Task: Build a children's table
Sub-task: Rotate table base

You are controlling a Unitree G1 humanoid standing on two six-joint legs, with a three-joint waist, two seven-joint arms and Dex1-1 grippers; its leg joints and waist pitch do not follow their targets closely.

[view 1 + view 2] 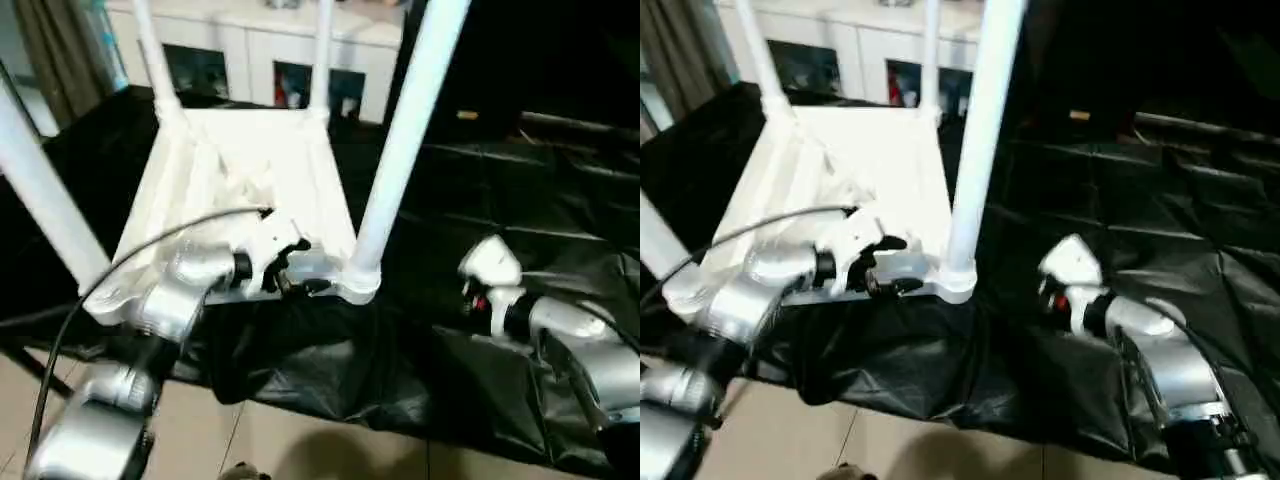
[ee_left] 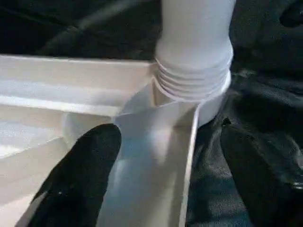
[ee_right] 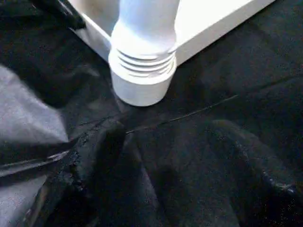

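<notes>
The children's table (image 1: 240, 160) lies upside down on the black-draped work table (image 1: 520, 200), its ribbed underside up and four white legs rising from the corner sockets. The near-right leg (image 1: 405, 140) stands in its threaded socket (image 2: 194, 90). My left gripper (image 1: 295, 272) is at the near rim beside that socket and is open. One black finger (image 2: 85, 179) is inside the underside, the other (image 2: 246, 175) outside over the cloth, with the thin rim between them. My right gripper (image 3: 165, 137) rests open on the cloth right of that leg, with nothing between its fingers.
The work table's near edge runs just below both grippers, with tiled floor (image 1: 300, 440) beneath. A white cabinet (image 1: 260, 40) stands behind, a curtain (image 1: 60, 50) at the far left. A black cable (image 1: 150, 245) arcs from my left arm over the table's underside.
</notes>
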